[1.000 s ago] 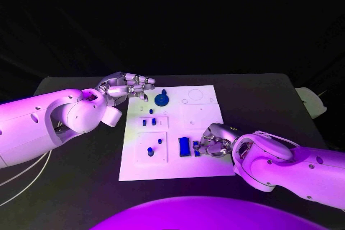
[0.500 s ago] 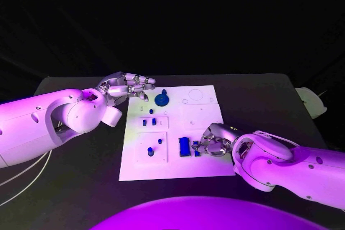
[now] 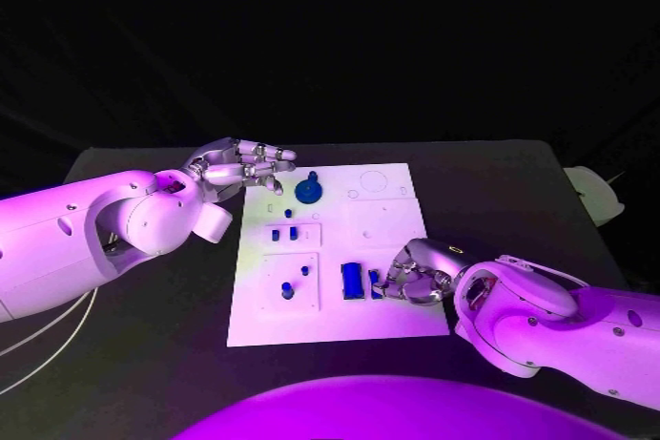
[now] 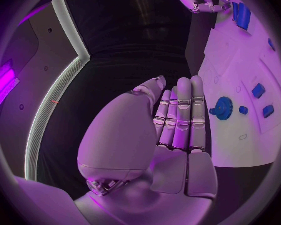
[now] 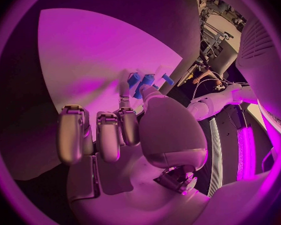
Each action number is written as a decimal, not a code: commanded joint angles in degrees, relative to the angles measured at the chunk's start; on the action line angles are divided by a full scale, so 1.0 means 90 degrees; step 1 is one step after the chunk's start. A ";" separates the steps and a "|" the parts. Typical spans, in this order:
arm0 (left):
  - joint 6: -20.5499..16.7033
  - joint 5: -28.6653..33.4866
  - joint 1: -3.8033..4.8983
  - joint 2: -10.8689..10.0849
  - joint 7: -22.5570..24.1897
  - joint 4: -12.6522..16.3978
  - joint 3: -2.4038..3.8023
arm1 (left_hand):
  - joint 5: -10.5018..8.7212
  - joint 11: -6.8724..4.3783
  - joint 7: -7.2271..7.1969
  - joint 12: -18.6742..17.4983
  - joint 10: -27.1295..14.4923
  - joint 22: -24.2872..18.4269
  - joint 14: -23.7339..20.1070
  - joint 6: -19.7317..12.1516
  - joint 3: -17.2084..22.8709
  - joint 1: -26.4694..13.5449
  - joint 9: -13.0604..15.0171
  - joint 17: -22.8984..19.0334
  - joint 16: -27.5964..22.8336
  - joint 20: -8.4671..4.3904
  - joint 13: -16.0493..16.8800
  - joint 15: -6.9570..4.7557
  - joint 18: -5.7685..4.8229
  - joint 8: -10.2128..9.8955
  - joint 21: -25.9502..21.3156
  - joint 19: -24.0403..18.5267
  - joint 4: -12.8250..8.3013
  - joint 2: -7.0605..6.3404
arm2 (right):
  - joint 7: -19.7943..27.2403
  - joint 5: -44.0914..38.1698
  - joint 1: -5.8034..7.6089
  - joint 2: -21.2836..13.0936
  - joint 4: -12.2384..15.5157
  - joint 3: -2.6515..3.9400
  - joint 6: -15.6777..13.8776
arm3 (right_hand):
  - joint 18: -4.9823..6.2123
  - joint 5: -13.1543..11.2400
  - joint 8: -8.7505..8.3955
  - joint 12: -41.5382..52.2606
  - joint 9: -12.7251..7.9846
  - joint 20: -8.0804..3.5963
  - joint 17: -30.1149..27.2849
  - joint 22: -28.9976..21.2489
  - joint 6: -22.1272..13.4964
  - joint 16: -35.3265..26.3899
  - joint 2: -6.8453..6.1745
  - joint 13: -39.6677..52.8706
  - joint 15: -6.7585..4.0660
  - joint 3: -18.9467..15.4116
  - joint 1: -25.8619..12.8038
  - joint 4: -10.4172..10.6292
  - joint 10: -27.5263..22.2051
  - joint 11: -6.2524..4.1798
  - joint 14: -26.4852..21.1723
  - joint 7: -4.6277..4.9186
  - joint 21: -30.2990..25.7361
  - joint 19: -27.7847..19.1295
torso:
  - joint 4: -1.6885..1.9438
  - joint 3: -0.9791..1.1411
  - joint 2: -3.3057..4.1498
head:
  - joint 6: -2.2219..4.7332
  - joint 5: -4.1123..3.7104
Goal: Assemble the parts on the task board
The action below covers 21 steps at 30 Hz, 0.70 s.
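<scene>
— Several blue parts sitting on the task board, centre of frame; gear already standing near its upper edge. Left hand, upper left, hovering with fingers loosely curled, holding nothing.

— Right hand, lower right, pinching a small blue piece beside the long block. Seating it looking unfinished; likely more remaining.

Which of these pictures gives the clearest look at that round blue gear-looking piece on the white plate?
The left wrist view: the blue gear sits close, its toothed rim plain, just beyond the left hand. The head view shows it smaller, near the task board far edge. I cannot make it out in the right wrist view.
</scene>
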 commanded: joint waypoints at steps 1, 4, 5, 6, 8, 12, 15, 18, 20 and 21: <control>0.0114 0.0019 0.0004 0.0008 0.0040 0.0008 0.0002 | 0.0000 0.0002 0.0001 0.0044 -0.0049 -0.0008 -0.0021 -0.0047 -0.0004 -0.0049 0.0003 -0.0008 -0.0036 0.0026 0.0006 0.0027 0.0082 0.0032 -0.0022 -0.0020 -0.0030 0.0004 | 0.0112 -0.0127 -0.0027 -0.0056 0.0070 -0.0002 -0.0007 | -0.0050 -0.0026 0.0044 -0.0029 0.0011 -0.0050 0.1224 0.1362 0.0011 0.0040 -0.0011 0.0860 -0.0041 -0.0055 0.0067 -0.0011 0.0144 0.0023 0.0558 0.0008 0.0012 0.0274 | 0.0002 -0.0008 -0.0003 | -0.0001 -0.0013; 0.0118 0.0019 0.0003 0.0010 0.0041 0.0002 0.0002 | 0.0000 0.0002 0.0001 0.0044 -0.0049 -0.0008 -0.0021 -0.0047 -0.0004 -0.0049 0.0003 -0.0008 -0.0036 0.0026 0.0006 0.0027 0.0082 0.0032 -0.0022 -0.0020 -0.0030 0.0004 | 0.0128 -0.0117 -0.0039 -0.0093 0.0092 -0.0002 0.0070 | -0.0048 -0.0033 0.0049 -0.0048 0.0017 -0.0051 0.1224 0.1361 0.0010 0.0040 -0.0029 0.0849 -0.0043 -0.0085 0.0099 -0.0023 0.0137 0.0022 0.0558 0.0007 0.0005 0.0272 | 0.0008 -0.0004 -0.0002 | -0.0001 -0.0022; 0.0119 0.0019 0.0003 0.0011 0.0041 0.0000 0.0002 | 0.0000 0.0002 0.0001 0.0044 -0.0049 -0.0008 -0.0021 -0.0047 -0.0004 -0.0049 0.0003 -0.0008 -0.0036 0.0026 0.0006 0.0027 0.0082 0.0032 -0.0022 -0.0020 -0.0030 0.0004 | 0.0133 -0.0108 -0.0043 -0.0100 0.0094 -0.0002 0.0088 | -0.0049 -0.0035 0.0049 -0.0048 0.0017 -0.0051 0.1222 0.1361 0.0010 0.0039 -0.0033 0.0849 -0.0043 -0.0090 0.0103 -0.0025 0.0136 0.0022 0.0558 0.0007 0.0008 0.0273 | 0.0009 -0.0003 -0.0003 | -0.0001 -0.0025; 0.0120 0.0019 0.0003 0.0011 0.0040 -0.0001 0.0002 | 0.0000 0.0002 0.0001 0.0044 -0.0049 -0.0008 -0.0021 -0.0047 -0.0004 -0.0049 0.0003 -0.0008 -0.0036 0.0026 0.0006 0.0027 0.0082 0.0032 -0.0022 -0.0020 -0.0030 0.0004 | 0.0136 -0.0101 -0.0048 -0.0104 0.0095 -0.0002 0.0101 | -0.0050 -0.0039 0.0050 -0.0050 0.0019 -0.0052 0.1220 0.1363 0.0009 0.0038 -0.0038 0.0848 -0.0043 -0.0098 0.0110 -0.0027 0.0136 0.0022 0.0557 0.0007 0.0014 0.0274 | 0.0012 -0.0003 -0.0001 | -0.0001 -0.0027; 0.0122 0.0019 0.0003 0.0011 0.0040 -0.0005 0.0002 | 0.0000 0.0002 0.0001 0.0044 -0.0049 -0.0008 -0.0021 -0.0047 -0.0004 -0.0049 0.0003 -0.0008 -0.0036 0.0026 0.0006 0.0027 0.0082 0.0032 -0.0022 -0.0020 -0.0030 0.0004 | 0.0141 -0.0090 -0.0060 -0.0107 0.0094 -0.0002 0.0125 | -0.0050 -0.0039 0.0050 -0.0050 0.0019 -0.0052 0.1220 0.1363 0.0009 0.0038 -0.0038 0.0848 -0.0043 -0.0098 0.0110 -0.0027 0.0136 0.0022 0.0557 0.0007 0.0014 0.0274 | 0.0013 -0.0004 -0.0001 | -0.0001 -0.0024; 0.0124 0.0019 0.0003 0.0011 0.0039 -0.0010 0.0001 | 0.0000 0.0002 0.0001 0.0044 -0.0049 -0.0008 -0.0021 -0.0047 -0.0004 -0.0049 0.0003 -0.0008 -0.0036 0.0026 0.0006 0.0027 0.0082 0.0032 -0.0022 -0.0020 -0.0030 0.0004 | 0.0137 -0.0077 -0.0076 -0.0104 0.0076 -0.0002 0.0186 | -0.0050 -0.0039 0.0050 -0.0050 0.0019 -0.0052 0.1220 0.1363 0.0009 0.0038 -0.0038 0.0848 -0.0043 -0.0098 0.0110 -0.0027 0.0136 0.0022 0.0557 0.0007 0.0014 0.0274 | 0.0014 -0.0006 0.0002 | -0.0001 -0.0026; 0.0125 0.0019 0.0002 0.0012 0.0040 -0.0011 0.0001 | 0.0000 0.0002 0.0001 0.0044 -0.0049 -0.0008 -0.0021 -0.0047 -0.0004 -0.0049 0.0003 -0.0008 -0.0036 0.0026 0.0006 0.0027 0.0082 0.0032 -0.0022 -0.0020 -0.0030 0.0004 | 0.0132 -0.0074 -0.0082 -0.0091 0.0029 -0.0003 0.0214 | -0.0051 -0.0046 0.0055 -0.0047 0.0022 -0.0052 0.1228 0.1364 0.0015 0.0042 -0.0031 0.0850 -0.0044 -0.0107 0.0124 -0.0030 0.0137 0.0020 0.0559 0.0004 0.0019 0.0276 | 0.0012 -0.0011 0.0006 | -0.0001 -0.0028; 0.0126 0.0019 0.0002 0.0012 0.0040 -0.0009 0.0001 | 0.0000 0.0002 0.0001 0.0044 -0.0049 -0.0008 -0.0021 -0.0047 -0.0004 -0.0049 0.0003 -0.0008 -0.0036 0.0026 0.0006 0.0027 0.0082 0.0032 -0.0022 -0.0020 -0.0030 0.0004 | 0.0129 -0.0073 -0.0086 -0.0076 0.0001 -0.0003 0.0214 | -0.0051 -0.0046 0.0055 -0.0047 0.0022 -0.0052 0.1228 0.1364 0.0015 0.0042 -0.0031 0.0850 -0.0044 -0.0107 0.0124 -0.0030 0.0137 0.0020 0.0559 0.0004 0.0019 0.0276 | 0.0014 -0.0008 0.0007 | -0.0001 -0.0016; 0.0125 0.0019 0.0002 0.0011 0.0039 -0.0010 0.0000 | 0.0000 0.0002 0.0001 0.0044 -0.0049 -0.0008 -0.0021 -0.0047 -0.0004 -0.0049 0.0003 -0.0008 -0.0036 0.0026 0.0006 0.0027 0.0082 0.0032 -0.0022 -0.0020 -0.0030 0.0004 | 0.0115 -0.0085 -0.0090 -0.0055 -0.0021 -0.0003 0.0199 | -0.0051 -0.0046 0.0055 -0.0047 0.0022 -0.0052 0.1228 0.1364 0.0015 0.0042 -0.0031 0.0850 -0.0044 -0.0107 0.0124 -0.0030 0.0137 0.0020 0.0559 0.0004 0.0019 0.0276 | 0.0014 -0.0003 0.0011 | -0.0001 -0.0023; 0.0124 0.0019 0.0002 0.0011 0.0039 -0.0010 0.0000 | 0.0000 0.0002 0.0001 0.0044 -0.0049 -0.0008 -0.0021 -0.0047 -0.0004 -0.0049 0.0003 -0.0008 -0.0036 0.0026 0.0006 0.0027 0.0082 0.0032 -0.0022 -0.0020 -0.0030 0.0004 | 0.0107 -0.0096 -0.0092 -0.0042 -0.0036 -0.0003 0.0191 | -0.0051 -0.0047 0.0057 -0.0047 0.0024 -0.0052 0.1229 0.1364 0.0017 0.0042 -0.0025 0.0851 -0.0044 -0.0109 0.0131 -0.0030 0.0137 0.0019 0.0559 0.0003 0.0018 0.0276 | 0.0015 -0.0003 0.0011 | -0.0001 -0.0027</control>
